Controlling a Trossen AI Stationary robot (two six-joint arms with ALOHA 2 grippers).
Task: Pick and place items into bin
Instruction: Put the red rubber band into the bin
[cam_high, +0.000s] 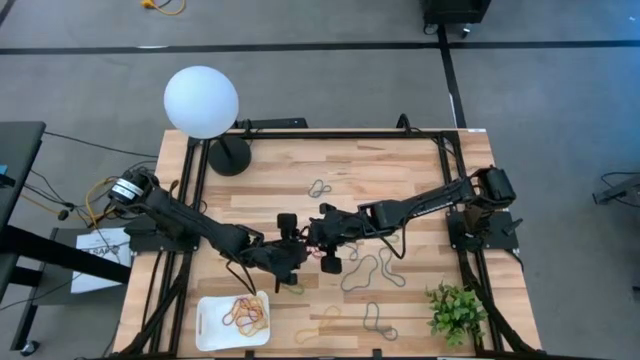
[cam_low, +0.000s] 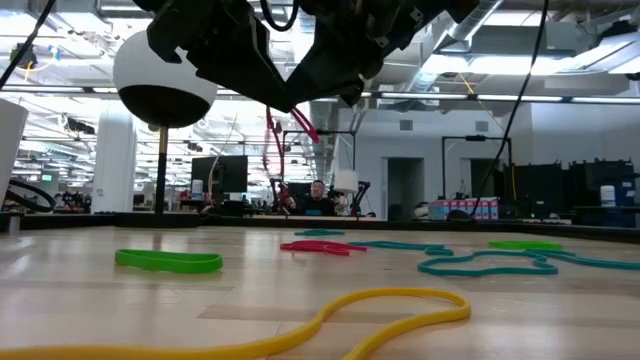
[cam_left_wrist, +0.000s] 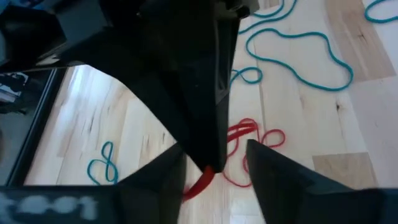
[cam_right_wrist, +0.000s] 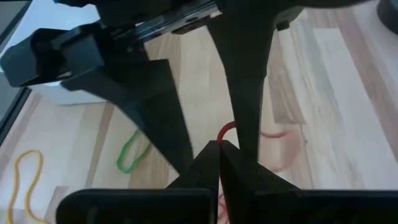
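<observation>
Over the middle of the table my two grippers meet tip to tip. My right gripper (cam_high: 314, 240) (cam_right_wrist: 217, 158) is shut on a red rubber band (cam_right_wrist: 227, 130) (cam_left_wrist: 202, 182), which dangles beneath the tips (cam_low: 292, 125). My left gripper (cam_high: 300, 248) (cam_left_wrist: 217, 180) is open, one finger on each side of the right fingertips and the red band. The white bin (cam_high: 205, 322) lies near the front edge, left of centre, with several bands (cam_high: 246, 312) in it. Loose bands lie on the wood: red (cam_low: 320, 246), green (cam_low: 170, 262), yellow (cam_low: 380, 310), teal (cam_low: 490, 263) and grey (cam_high: 360, 272).
A white globe lamp (cam_high: 202, 100) on a black base stands at the back left. A green leafy plant (cam_high: 455, 310) sits at the front right corner. Black frame rails run along the table's sides. A person (cam_low: 318, 195) sits in the room behind.
</observation>
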